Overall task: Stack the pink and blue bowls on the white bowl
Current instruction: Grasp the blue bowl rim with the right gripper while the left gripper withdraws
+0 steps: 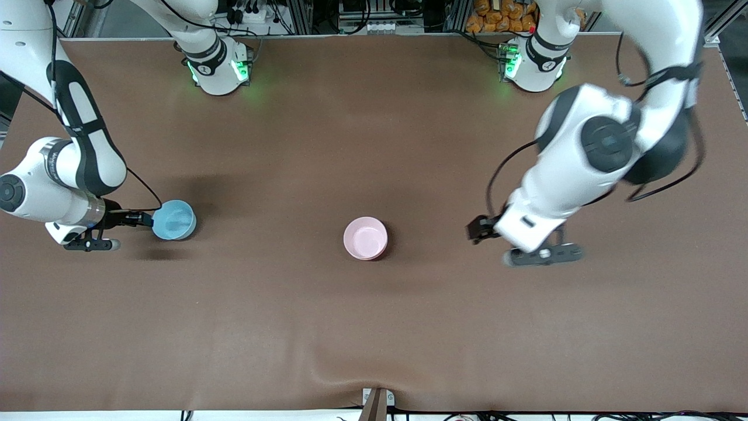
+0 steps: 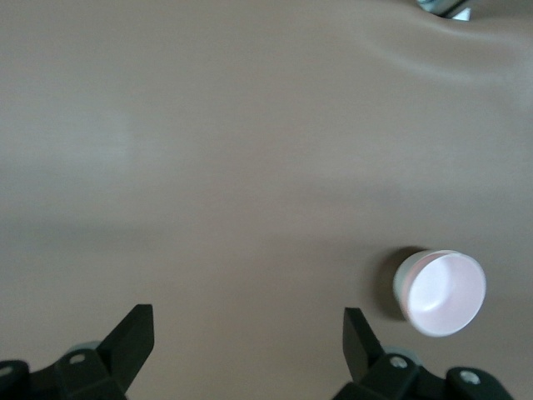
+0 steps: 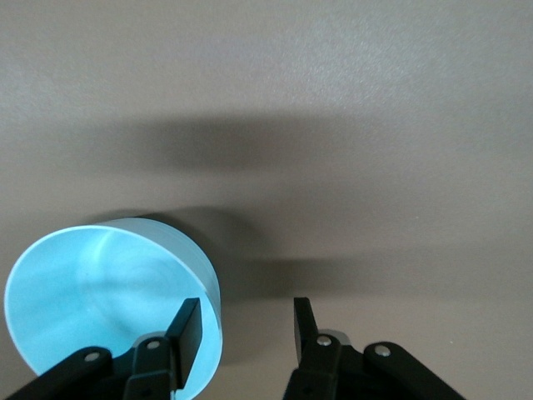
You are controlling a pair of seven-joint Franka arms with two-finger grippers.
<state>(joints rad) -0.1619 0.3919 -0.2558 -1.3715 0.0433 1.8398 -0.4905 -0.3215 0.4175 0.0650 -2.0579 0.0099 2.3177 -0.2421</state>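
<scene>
Brown table (image 1: 374, 327) carrying two visible bowls. Pink bowl (image 1: 366, 238) upright near the middle of the table, its rim appearing to sit inside a second pale rim, though whether a white bowl lies beneath cannot be told. Seen also from the left wrist view as a pale pink round bowl (image 2: 440, 292), well apart from that arm's fingers.

Blue bowl (image 1: 174, 220) toward the right arm's end of the table, about level with the pink bowl and well apart from it. Right claw (image 1: 146, 220) at the bowl's edge, one finger (image 3: 187, 329) inside over the blue bowl (image 3: 100, 300), the other finger (image 3: 305, 329) outside, straddling the wall but spread, not yet clamped on it.

Left claw (image 1: 480, 229) over bare table toward the left arm's end, released, fingers (image 2: 133, 337) wide apart with nothing between them.
</scene>
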